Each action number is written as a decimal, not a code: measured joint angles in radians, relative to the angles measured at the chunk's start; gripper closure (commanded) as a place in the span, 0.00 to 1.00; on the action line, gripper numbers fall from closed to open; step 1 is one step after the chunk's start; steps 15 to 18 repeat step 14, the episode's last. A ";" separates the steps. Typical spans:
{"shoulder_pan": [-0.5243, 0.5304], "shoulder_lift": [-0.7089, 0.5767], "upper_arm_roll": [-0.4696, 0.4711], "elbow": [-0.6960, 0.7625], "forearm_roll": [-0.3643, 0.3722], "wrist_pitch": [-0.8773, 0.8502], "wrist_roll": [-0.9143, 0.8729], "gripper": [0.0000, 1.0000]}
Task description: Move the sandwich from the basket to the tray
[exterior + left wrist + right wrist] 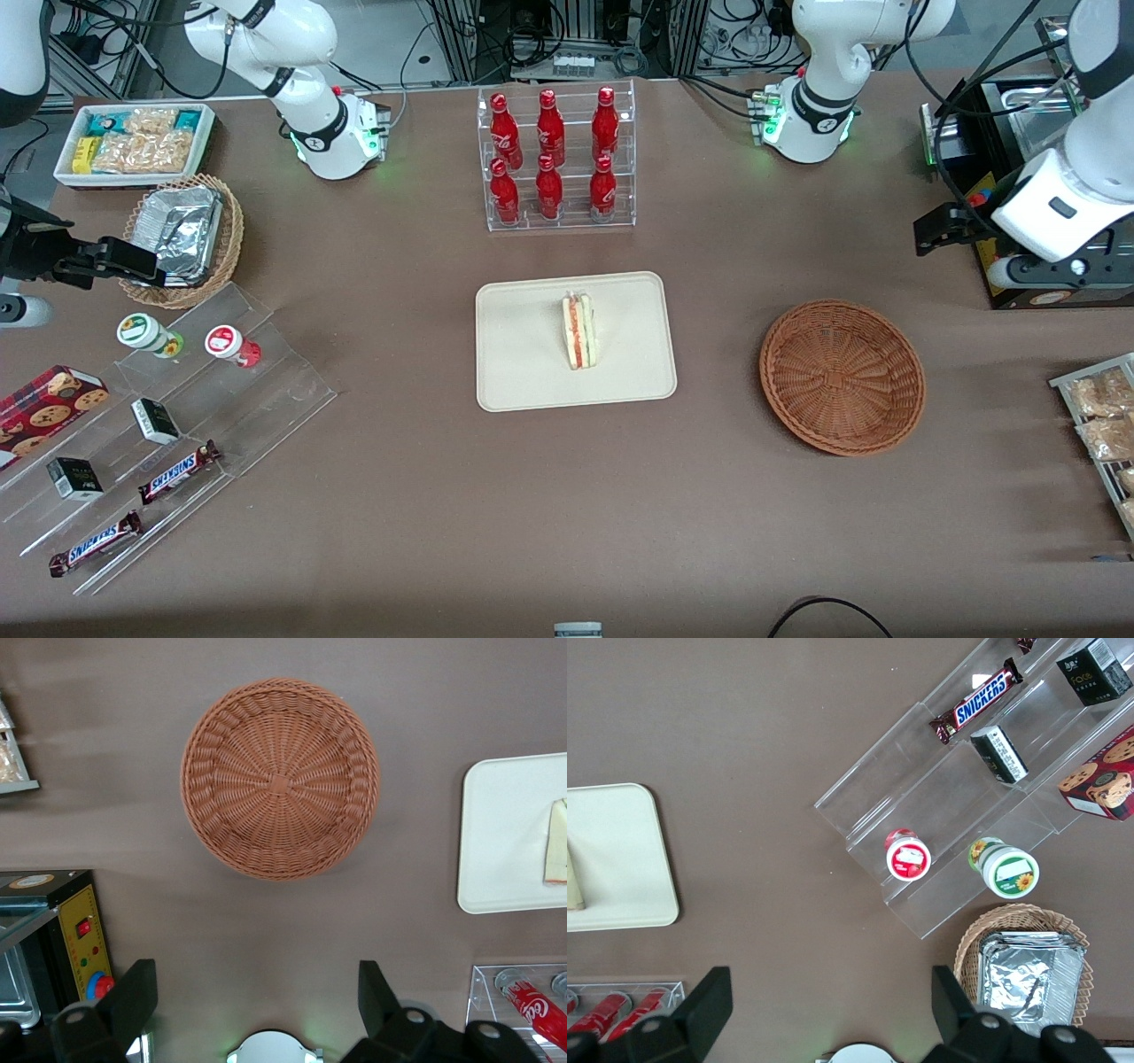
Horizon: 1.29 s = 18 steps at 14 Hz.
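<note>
The sandwich [580, 332] was seen in the front view standing on edge on the tray [523, 372], while the basket [842, 377] lay bare on the brown table [399, 496], well apart from the tray toward the working arm's end; the gripper [941, 232] was held high, farther from the camera than the basket. In the left wrist view the gripper [257, 1005] was shown released, with nothing between its spread fingers [133, 997], above the table near the basket [280, 780], and part of the tray [505, 842] with a corner of the sandwich [558, 842] was visible
</note>
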 measured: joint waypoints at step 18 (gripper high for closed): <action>0.052 -0.045 -0.001 -0.039 -0.013 0.093 0.002 0.00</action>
